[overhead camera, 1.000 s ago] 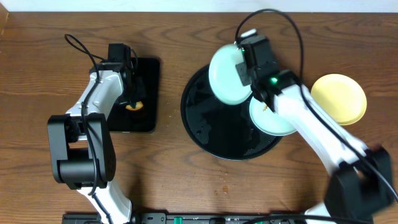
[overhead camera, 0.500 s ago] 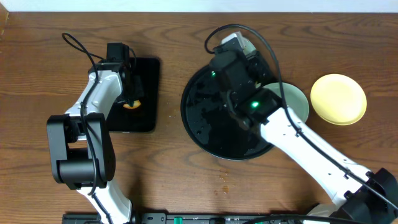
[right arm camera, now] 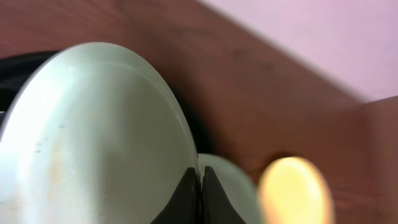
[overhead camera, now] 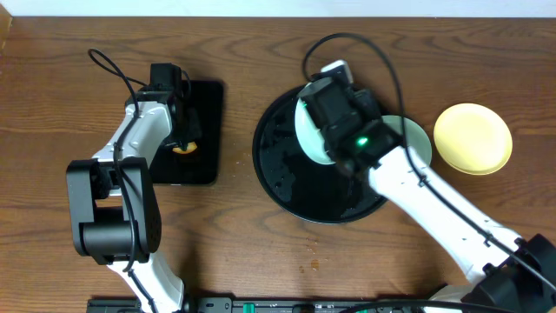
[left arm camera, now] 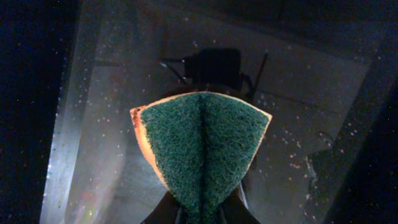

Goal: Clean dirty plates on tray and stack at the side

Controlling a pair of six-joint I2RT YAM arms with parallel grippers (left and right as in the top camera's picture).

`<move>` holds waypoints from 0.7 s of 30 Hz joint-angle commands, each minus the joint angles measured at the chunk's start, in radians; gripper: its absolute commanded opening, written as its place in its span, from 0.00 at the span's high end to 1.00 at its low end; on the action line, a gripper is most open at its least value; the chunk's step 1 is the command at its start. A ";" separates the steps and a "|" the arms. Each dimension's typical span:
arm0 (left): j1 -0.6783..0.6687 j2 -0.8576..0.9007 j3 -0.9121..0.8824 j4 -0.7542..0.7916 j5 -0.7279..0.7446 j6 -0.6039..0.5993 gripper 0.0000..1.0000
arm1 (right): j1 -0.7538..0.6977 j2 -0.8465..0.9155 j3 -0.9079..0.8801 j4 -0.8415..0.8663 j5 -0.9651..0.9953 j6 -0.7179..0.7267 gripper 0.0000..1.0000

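My right claw (right arm camera: 200, 186) is clenched on the rim of 1 pale blue-white plate (right arm camera: 93, 137). The 2 fingers pinch its edge so tightly that hardly a gap shows between them. The plate stands tilted up on edge, its face spreading out to the left of the fingers, with a faint tan streak low down on it. Beneath the claw lies the round black tray (overhead camera: 295, 183); I cannot tell whether the plate's lower edge touches it. Just beyond the fingertips a 2nd pale plate (right arm camera: 224, 186) lies flat at the tray's rim. Farther out on that side the yellow plate (right arm camera: 292, 193) sits off the tray on the wooden table (overhead camera: 261, 261).

My left claw (left arm camera: 199, 214) grips a green scouring sponge (left arm camera: 199, 149) with an orange backing, squeezing it into a fold. Past the sponge is the wet, speckled floor of the small rectangular black tray (overhead camera: 204, 130).
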 commanded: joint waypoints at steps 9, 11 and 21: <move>0.008 0.024 -0.010 0.048 -0.017 0.021 0.86 | -0.202 -0.002 -0.042 0.016 -0.613 0.080 0.99; 0.008 0.024 -0.010 0.048 -0.017 0.021 0.83 | -0.202 -0.001 -0.086 0.067 -0.612 0.077 0.99; 0.008 0.024 -0.010 0.049 -0.017 0.026 0.84 | -0.202 0.087 -0.318 0.467 -0.611 0.072 0.99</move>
